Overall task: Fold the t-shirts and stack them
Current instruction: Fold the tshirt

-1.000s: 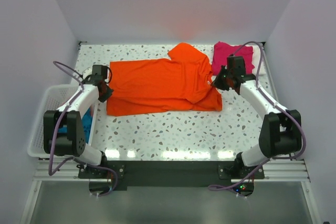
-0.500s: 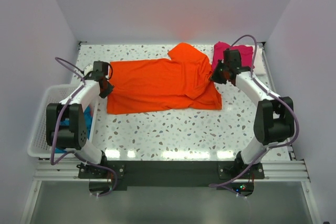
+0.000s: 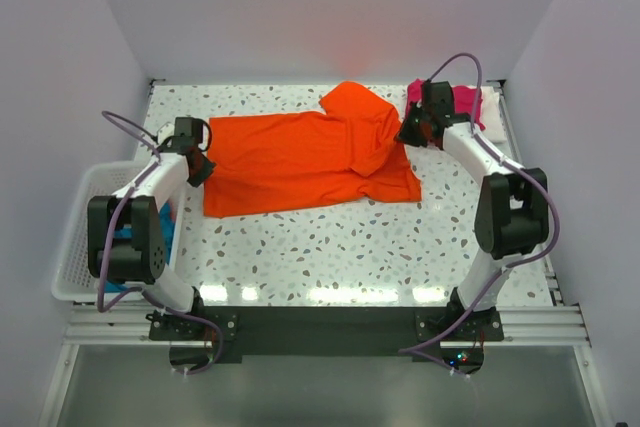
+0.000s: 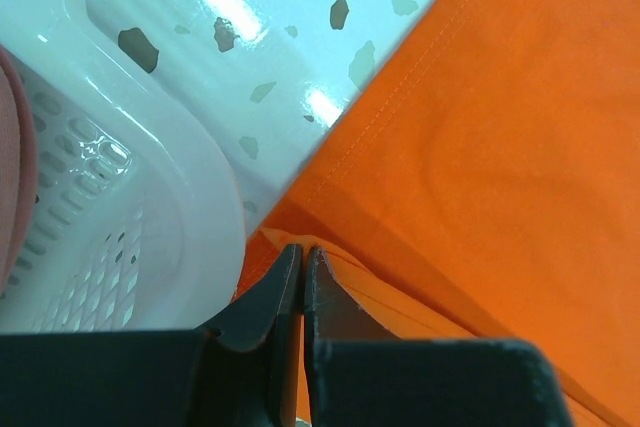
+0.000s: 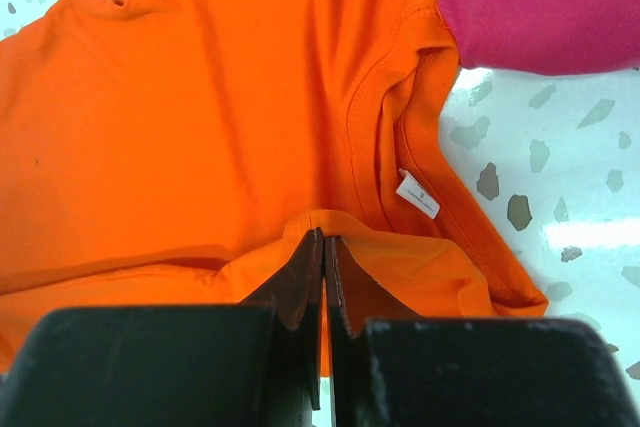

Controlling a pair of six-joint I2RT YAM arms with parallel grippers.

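Observation:
The orange t-shirt (image 3: 300, 159) lies spread across the middle of the table, its right part folded over itself. My left gripper (image 3: 201, 165) is shut on the shirt's left edge, beside the basket; in the left wrist view the jaws (image 4: 302, 253) pinch an orange fold (image 4: 500, 147). My right gripper (image 3: 409, 135) is shut on the orange cloth (image 5: 200, 117) near the collar, where its jaws (image 5: 323, 238) pinch a raised fold. A folded magenta-pink t-shirt (image 3: 466, 99) (image 5: 540, 2) lies at the back right, just behind the right gripper. Teal-blue cloth (image 3: 162, 235) shows inside the basket.
A white slatted plastic basket (image 3: 92, 209) (image 4: 120, 207) hangs off the table's left edge, close to the left gripper. A strip of white cloth (image 3: 491, 110) lies to the right of the magenta shirt. White walls enclose the speckled table (image 3: 330, 247).
The right gripper has moved toward the back of the table with the orange shirt pinched. Its near edge has been drawn back, and the right gripper now sits next to the magenta shirt.

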